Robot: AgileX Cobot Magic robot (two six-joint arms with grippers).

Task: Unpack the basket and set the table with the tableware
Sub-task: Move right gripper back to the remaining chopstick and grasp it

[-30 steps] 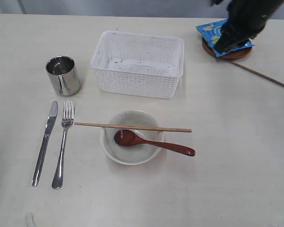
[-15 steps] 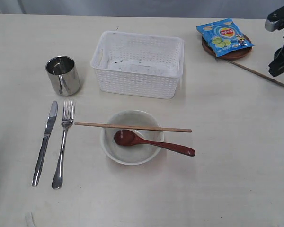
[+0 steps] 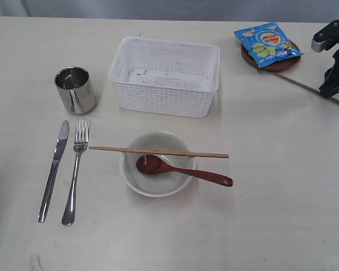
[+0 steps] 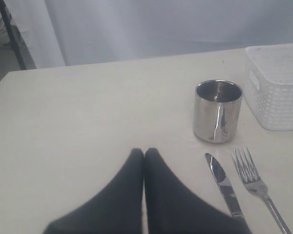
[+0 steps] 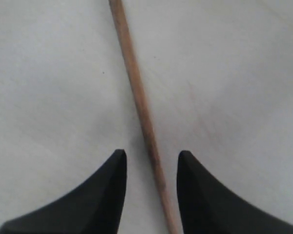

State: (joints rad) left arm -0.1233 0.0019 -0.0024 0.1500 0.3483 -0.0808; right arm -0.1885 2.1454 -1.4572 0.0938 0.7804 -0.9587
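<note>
The white basket (image 3: 165,76) stands empty at the table's back middle. In front of it, one wooden chopstick (image 3: 158,151) lies across the off-white bowl (image 3: 157,169), and the dark red spoon (image 3: 181,170) rests in the bowl. Steel cup (image 3: 75,90), knife (image 3: 53,169) and fork (image 3: 76,169) sit at the left. A second chopstick (image 3: 308,87) lies at the far right. My right gripper (image 3: 331,90) is open over this chopstick (image 5: 139,107), one finger on each side. My left gripper (image 4: 144,152) is shut and empty, near the cup (image 4: 218,111) and knife (image 4: 224,184).
A blue snack packet (image 3: 266,44) lies on the small brown plate (image 3: 271,61) at the back right, close to my right arm. The basket's corner (image 4: 276,87) shows in the left wrist view, beside the cup.
My right arm has left the snack packet and plate, moved right and come down over the far-right chopstick. Nothing else has moved.
</note>
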